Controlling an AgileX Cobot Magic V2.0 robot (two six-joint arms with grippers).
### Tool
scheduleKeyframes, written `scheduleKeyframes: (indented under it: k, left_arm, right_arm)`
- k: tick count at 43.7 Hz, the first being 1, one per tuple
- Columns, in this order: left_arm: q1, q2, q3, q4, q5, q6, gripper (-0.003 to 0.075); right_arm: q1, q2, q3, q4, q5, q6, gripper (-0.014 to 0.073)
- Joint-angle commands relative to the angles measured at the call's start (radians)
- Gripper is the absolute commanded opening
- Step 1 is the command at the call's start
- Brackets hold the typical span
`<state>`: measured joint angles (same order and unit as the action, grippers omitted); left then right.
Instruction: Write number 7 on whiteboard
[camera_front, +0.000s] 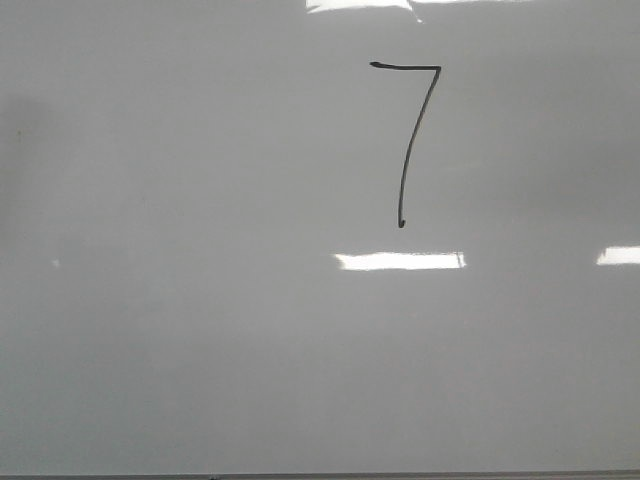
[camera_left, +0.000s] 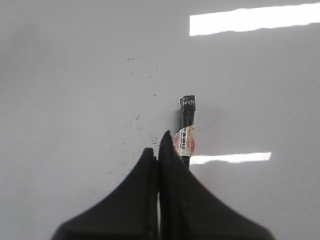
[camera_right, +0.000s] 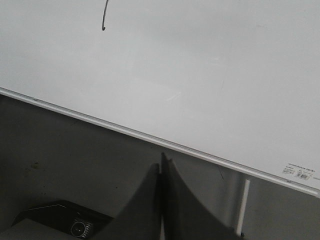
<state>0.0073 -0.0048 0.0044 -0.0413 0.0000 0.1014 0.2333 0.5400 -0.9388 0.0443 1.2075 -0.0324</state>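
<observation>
The number 7 (camera_front: 410, 140) is drawn in thin black line on the whiteboard (camera_front: 200, 300), upper right of middle in the front view. The tail of its downstroke shows in the right wrist view (camera_right: 104, 20). No gripper shows in the front view. My left gripper (camera_left: 157, 147) is shut above the whiteboard (camera_left: 75, 90). A black marker (camera_left: 186, 125) with a red and white label lies just past its tips, its lower end hidden behind one finger. My right gripper (camera_right: 161, 162) is shut and empty, off the board beyond its framed edge (camera_right: 125, 129).
Bright glare patches lie on the board (camera_front: 400, 261). Small dark specks mark the board (camera_left: 137, 120) near the left gripper. Below the board's edge is a dark surface (camera_right: 65, 165) with a black device (camera_right: 70, 222) and a thin white rod (camera_right: 244, 205). A sticker (camera_right: 299, 172) sits at the board's corner.
</observation>
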Motion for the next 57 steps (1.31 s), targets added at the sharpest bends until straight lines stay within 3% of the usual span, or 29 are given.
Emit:
scheduleKeyframes:
  k: [1, 9, 12, 22, 30, 48, 57]
  left_arm:
    - [0.002, -0.015, 0.006, -0.011, -0.088, 0.0, -0.002]
    - [0.002, -0.015, 0.006, -0.011, -0.088, 0.0, -0.002]
    - [0.002, -0.015, 0.006, -0.011, -0.088, 0.0, -0.002]
    - [0.002, -0.015, 0.006, -0.011, -0.088, 0.0, -0.002]
    - [0.002, -0.015, 0.006, -0.011, -0.088, 0.0, -0.002]
    - [0.002, -0.015, 0.006, -0.011, -0.088, 0.0, -0.002]
    - [0.002, -0.015, 0.006, -0.011, -0.088, 0.0, -0.002]
  right_arm:
    - [-0.004, 0.007, -0.022, -0.007, -0.06, -0.012, -0.0069]
    - [-0.01, -0.015, -0.007, -0.019, -0.078, -0.02, -0.0069]
    - [-0.046, -0.054, 0.039, -0.031, -0.15, -0.021, -0.0069]
    - [-0.194, -0.279, 0.398, -0.031, -0.654, -0.021, -0.0069]
    - [-0.239, -0.467, 0.687, -0.026, -0.93, -0.019, -0.0069]
    - [-0.237, -0.57, 0.964, -0.026, -1.239, -0.01, -0.0069]
    - [-0.236, -0.57, 0.96, -0.017, -1.256, -0.008, -0.0069]
